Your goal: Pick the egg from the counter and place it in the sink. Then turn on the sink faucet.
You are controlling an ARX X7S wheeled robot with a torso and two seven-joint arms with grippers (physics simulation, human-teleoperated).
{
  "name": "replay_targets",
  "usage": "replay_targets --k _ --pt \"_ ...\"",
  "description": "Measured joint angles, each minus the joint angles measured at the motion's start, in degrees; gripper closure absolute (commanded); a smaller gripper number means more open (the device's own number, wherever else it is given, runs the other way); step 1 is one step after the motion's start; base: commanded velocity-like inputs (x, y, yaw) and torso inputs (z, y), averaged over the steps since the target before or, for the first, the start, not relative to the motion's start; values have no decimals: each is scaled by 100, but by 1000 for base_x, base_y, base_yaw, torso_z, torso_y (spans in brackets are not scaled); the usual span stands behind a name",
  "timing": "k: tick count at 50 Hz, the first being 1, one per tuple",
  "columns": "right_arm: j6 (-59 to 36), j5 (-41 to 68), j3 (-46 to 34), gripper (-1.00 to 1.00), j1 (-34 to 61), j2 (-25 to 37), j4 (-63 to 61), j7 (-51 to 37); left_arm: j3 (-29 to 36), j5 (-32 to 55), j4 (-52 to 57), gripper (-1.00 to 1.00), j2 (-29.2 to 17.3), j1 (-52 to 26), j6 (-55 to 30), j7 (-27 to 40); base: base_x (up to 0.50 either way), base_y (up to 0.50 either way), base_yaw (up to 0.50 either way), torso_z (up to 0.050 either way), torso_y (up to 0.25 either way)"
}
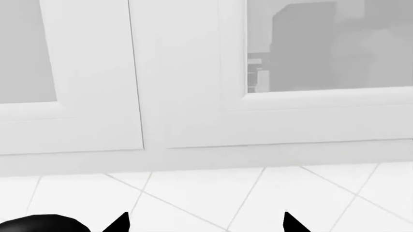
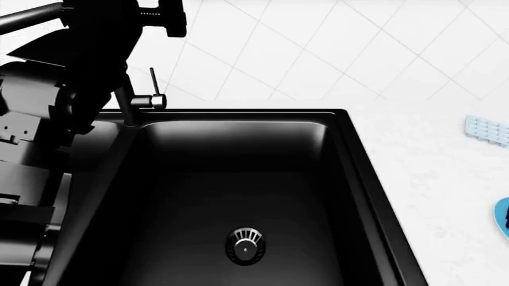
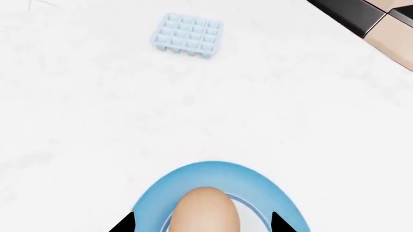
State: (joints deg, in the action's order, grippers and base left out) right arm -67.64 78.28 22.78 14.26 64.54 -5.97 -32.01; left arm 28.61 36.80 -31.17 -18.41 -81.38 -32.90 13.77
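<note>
A: Right wrist view now: the right end effector hangs over the egg, its two black fingertips spread wide with the egg sitting between them, no contact on either side.

B: So it's parted, not clamped. What's the egg resting on?

A: A blue plate on the white surface. Well beyond the fingertips lies a pale blue ice cube tray, apart from the plate.

B: And the other arm?

A: The left end effector is raised toward the white upper cabinets and tiled wall. Its tips stand apart with nothing between them.

B: Head view?

A: The black sink holds nothing but its metal drain strainer. The sink faucet stands at the basin's back corner, partly hidden behind the left arm. The tray and the plate's edge peek in at the far right, well apart from the sink.
</note>
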Motion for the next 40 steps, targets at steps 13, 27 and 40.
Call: replay_targets --k 13,27,40 --pt "134 -141 -147 100 1 -90 46 90 10 3 -5 -100 -1 19 18 -1 0 0 0 0 0" --pt "192 -281 -184 100 13 -93 32 97 15 20 36 -100 -13 45 10 14 0 0 0 0 0" --pt "261 -274 -177 100 24 -92 -11 72 9 48 78 -100 -30 72 -8 30 0 0 0 0 0"
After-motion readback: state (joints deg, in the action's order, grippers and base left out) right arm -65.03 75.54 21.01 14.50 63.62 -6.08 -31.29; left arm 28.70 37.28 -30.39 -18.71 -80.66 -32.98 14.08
